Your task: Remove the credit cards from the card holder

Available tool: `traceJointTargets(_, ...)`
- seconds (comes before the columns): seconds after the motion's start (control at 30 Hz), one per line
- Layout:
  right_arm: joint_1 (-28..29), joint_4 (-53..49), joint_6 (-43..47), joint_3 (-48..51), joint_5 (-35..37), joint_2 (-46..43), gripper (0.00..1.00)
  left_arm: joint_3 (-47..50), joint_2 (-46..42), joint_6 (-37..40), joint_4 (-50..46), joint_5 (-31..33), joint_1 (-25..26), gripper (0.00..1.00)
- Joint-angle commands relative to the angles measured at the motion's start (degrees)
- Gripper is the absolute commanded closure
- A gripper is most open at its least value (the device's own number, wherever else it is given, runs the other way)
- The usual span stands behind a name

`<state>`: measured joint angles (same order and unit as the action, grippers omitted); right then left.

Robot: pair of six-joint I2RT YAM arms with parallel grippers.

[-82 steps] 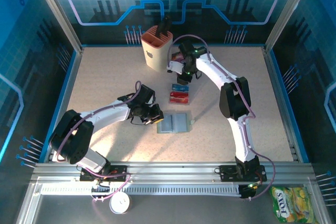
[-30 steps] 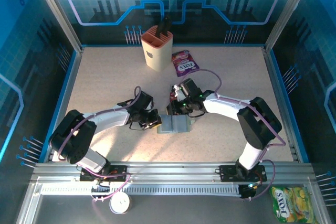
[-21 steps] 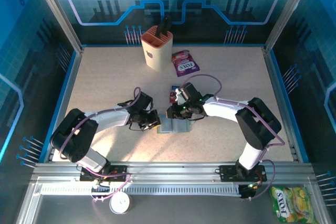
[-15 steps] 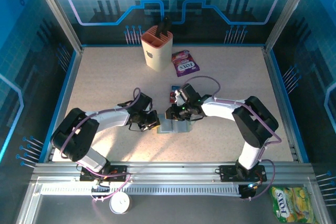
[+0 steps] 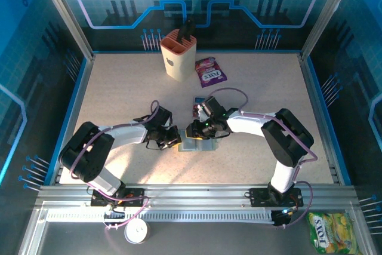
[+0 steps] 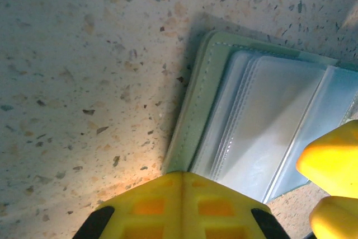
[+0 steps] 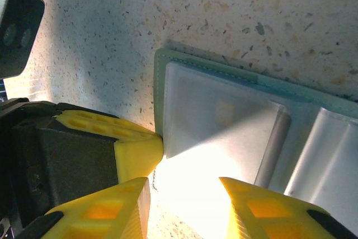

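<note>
The grey-green card holder [image 5: 203, 144] lies open on the table, its clear sleeves [image 6: 268, 127] facing up with no card visible in them. My left gripper [image 5: 175, 140] is shut, and its joined yellow tips [image 6: 182, 176] touch the holder's left edge [image 7: 160, 99]. My right gripper [image 7: 184, 205] hovers open just above the holder's left page [image 7: 224, 116], one finger on each side of the near edge. Red and blue credit cards [image 5: 196, 107] lie on the table just behind the right wrist, partly hidden by it.
A tall beige slotted cup [image 5: 178, 54] stands at the back, with a purple-and-white candy packet [image 5: 210, 71] beside it. The right arm [image 5: 256, 122] lies low across the table's middle. Another sweet bag [image 5: 330, 232] sits outside the frame at bottom right.
The right arm swung from the back by the cup down to the holder, then edged left over its left page. The left gripper stayed at the holder's left edge.
</note>
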<state>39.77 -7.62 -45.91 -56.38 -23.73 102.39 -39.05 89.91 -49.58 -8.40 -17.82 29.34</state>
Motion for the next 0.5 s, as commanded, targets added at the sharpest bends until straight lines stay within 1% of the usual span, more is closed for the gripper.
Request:
traceJointTargets(0.0, 0.79, -1.70, -0.10, -1.36, -1.92, 1.73, 0.62, 1.08, 0.85, -0.93, 0.04, -0.09, -0.46, 0.95)
traceJointTargets(0.47, 1.45, -3.67, 0.43, -1.13, -0.32, 2.14, 0.62, 0.54, 1.43, -0.47, -0.39, -0.37, -0.61, 0.95)
